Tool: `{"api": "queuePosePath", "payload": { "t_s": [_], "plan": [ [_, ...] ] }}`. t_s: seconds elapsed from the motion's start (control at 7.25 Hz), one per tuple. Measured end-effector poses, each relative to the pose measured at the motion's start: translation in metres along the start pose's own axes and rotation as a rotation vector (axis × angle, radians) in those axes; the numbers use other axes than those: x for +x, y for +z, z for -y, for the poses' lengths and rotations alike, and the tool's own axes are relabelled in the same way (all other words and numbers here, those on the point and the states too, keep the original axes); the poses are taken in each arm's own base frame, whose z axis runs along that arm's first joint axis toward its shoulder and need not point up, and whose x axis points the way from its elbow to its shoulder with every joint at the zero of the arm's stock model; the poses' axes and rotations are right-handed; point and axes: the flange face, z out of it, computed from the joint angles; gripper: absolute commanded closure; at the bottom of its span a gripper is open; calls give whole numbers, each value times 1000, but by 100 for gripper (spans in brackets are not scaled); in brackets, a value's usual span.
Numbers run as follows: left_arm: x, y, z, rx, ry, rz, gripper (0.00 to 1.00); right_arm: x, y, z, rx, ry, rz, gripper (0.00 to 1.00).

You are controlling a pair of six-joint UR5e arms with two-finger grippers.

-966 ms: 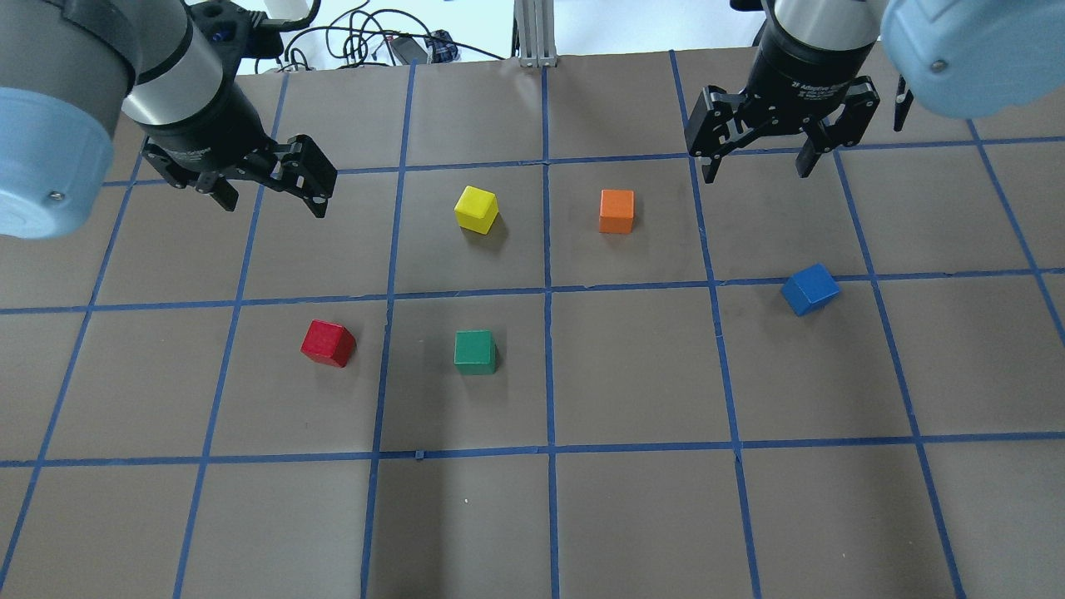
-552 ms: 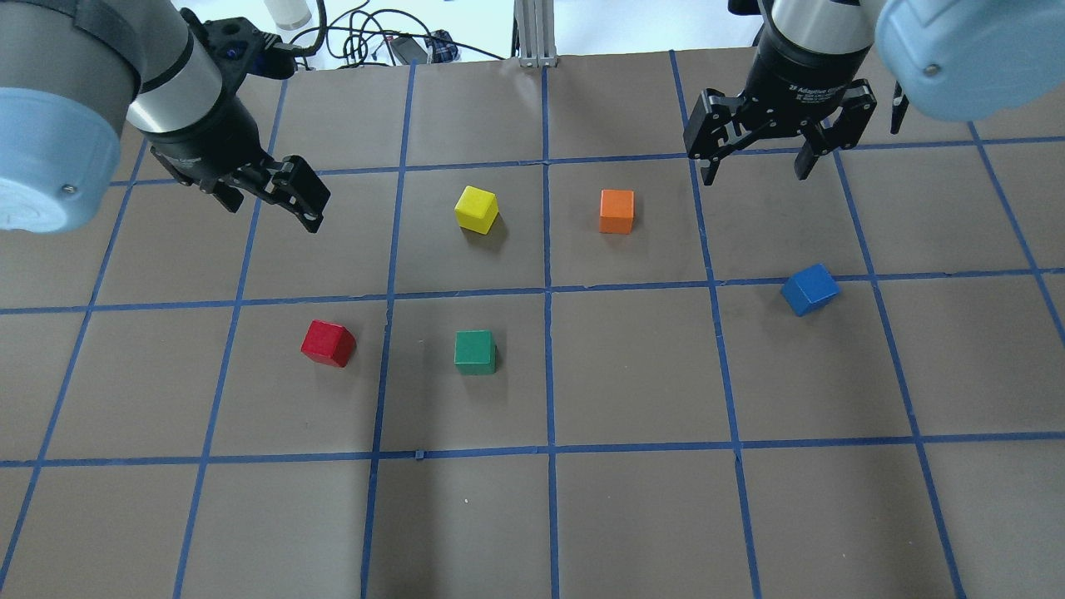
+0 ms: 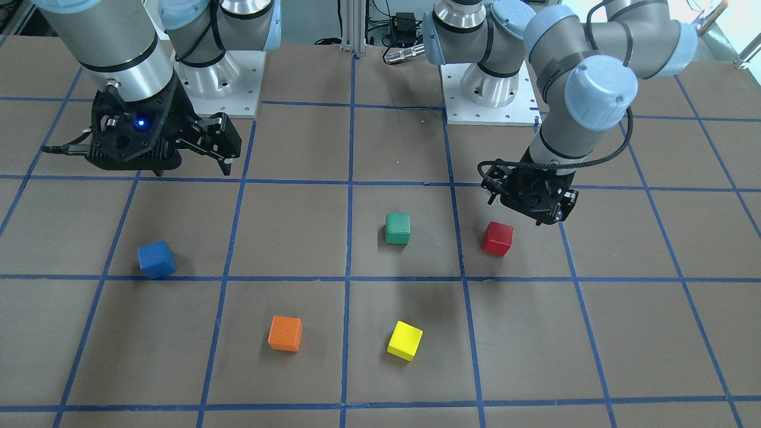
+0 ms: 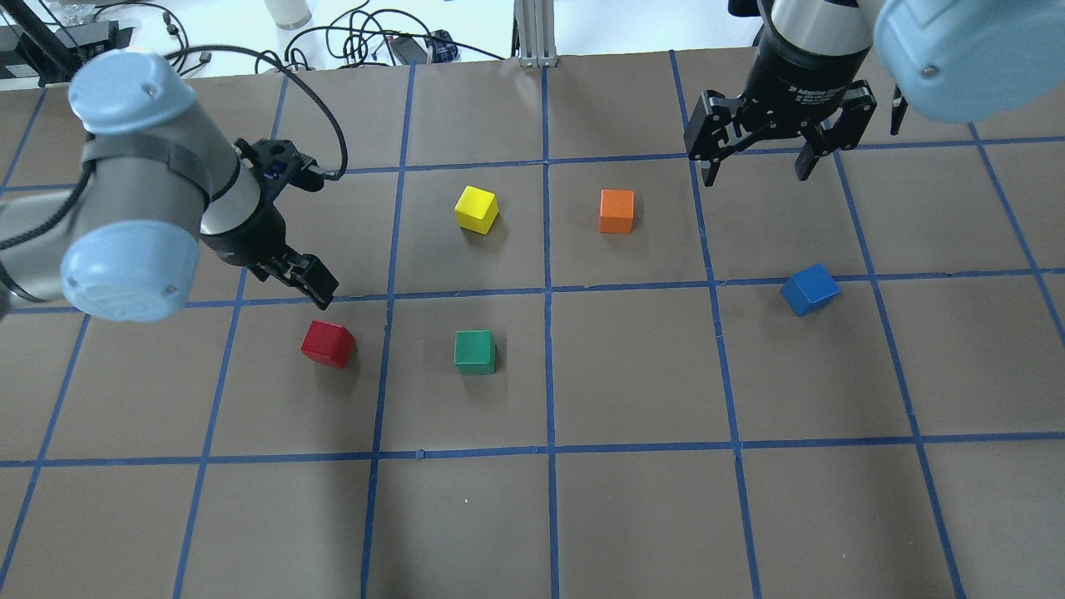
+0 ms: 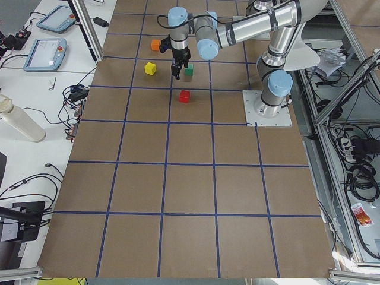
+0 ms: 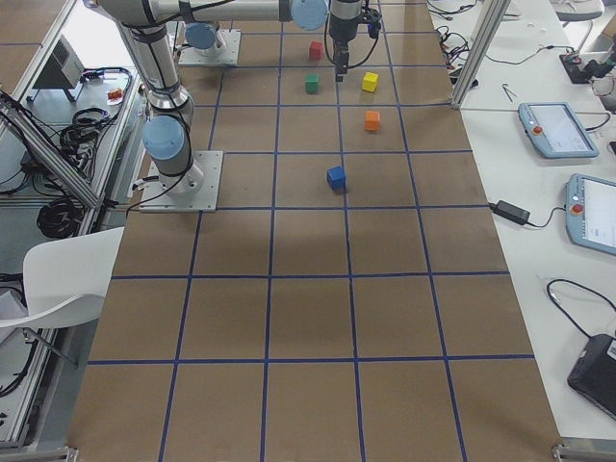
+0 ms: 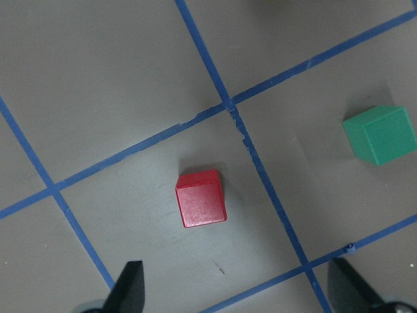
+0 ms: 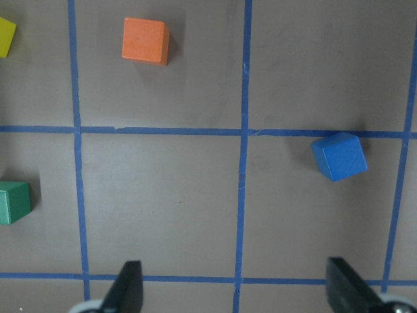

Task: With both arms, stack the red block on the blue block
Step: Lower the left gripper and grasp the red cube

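The red block point(image 4: 327, 344) lies on the brown table, left of centre; it also shows in the front view point(image 3: 497, 238) and the left wrist view point(image 7: 201, 207). My left gripper point(image 4: 308, 283) hangs open and empty just behind and above it, and in its wrist view point(image 7: 238, 290) the fingertips stand wide apart. The blue block point(image 4: 809, 289) lies at the right, turned a little, and also shows in the front view point(image 3: 157, 260) and the right wrist view point(image 8: 339, 156). My right gripper point(image 4: 755, 166) is open and empty, well behind the blue block.
A green cube point(image 4: 475, 351) sits to the right of the red block. A yellow cube point(image 4: 476, 209) and an orange cube point(image 4: 616, 210) sit in the row behind. Blue tape lines grid the table point(image 4: 632, 516). Cables lie beyond the far edge.
My left arm has swung forward and its gripper has come down from the back left to just behind the red block. The right gripper has barely moved. No block has moved.
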Motion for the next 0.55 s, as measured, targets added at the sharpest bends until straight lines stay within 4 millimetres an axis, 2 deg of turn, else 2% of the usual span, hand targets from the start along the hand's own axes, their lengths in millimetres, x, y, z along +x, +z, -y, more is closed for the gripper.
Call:
{"api": "queuePosePath", "payload": {
  "t_s": [0.14, 0.28, 0.55],
  "plan": [
    [-1, 27, -4, 2, 11, 4, 0, 0, 1, 0, -4, 0, 1, 0],
    [-1, 46, -6, -9, 4, -3, 0, 0, 4, -1, -9, 1, 1, 0],
    [-2, 70, -5, -40, -42, -23, 1, 0, 8, -1, -17, 1, -2, 0]
  ]
}}
